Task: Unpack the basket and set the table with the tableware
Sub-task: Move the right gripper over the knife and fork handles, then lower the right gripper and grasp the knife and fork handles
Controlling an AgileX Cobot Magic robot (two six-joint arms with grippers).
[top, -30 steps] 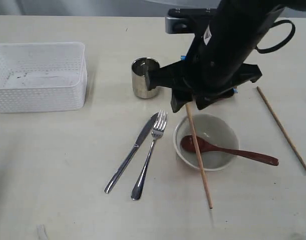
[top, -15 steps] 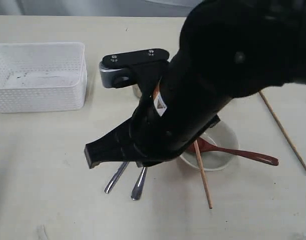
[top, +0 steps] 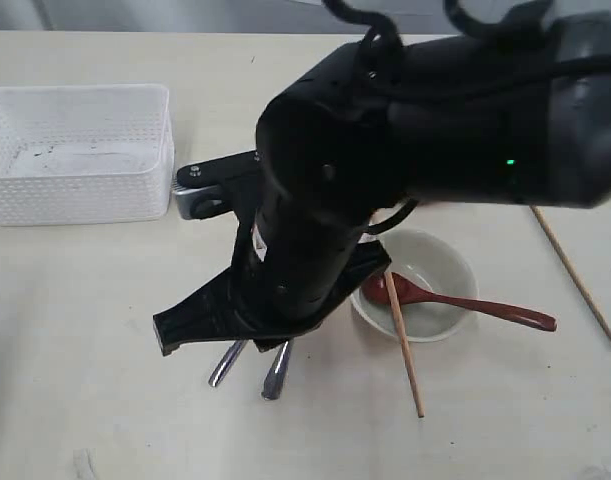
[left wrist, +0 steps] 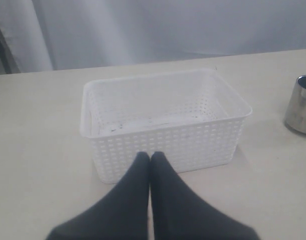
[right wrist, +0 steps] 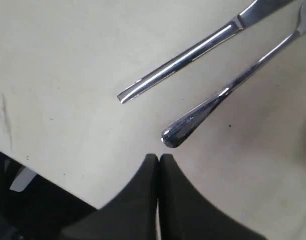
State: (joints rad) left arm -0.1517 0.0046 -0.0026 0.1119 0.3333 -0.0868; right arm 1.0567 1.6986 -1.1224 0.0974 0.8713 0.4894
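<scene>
Far left on the counter [top: 85, 330] sits the basket [top: 75, 195], and nothing shows inside it, so the unpacking looks done. The left pincer [left wrist: 150, 157] faces its near wall with its tips pressed together and empty, probably just parked. The cup [left wrist: 302, 105] stands to the right of the basket. The knife [right wrist: 183, 57] and fork [right wrist: 228, 92] lie side by side as a place setting. The right pincer [right wrist: 159, 159] hangs just beyond their handle ends, its tips closed on nothing. Further right, the bowl [top: 445, 262] holds the spoon [top: 485, 305]. One chopstick [top: 405, 350] lies across the bowl's rim while the second chopstick [top: 580, 285] lies well apart at the far right, so pairing them likely remains.
</scene>
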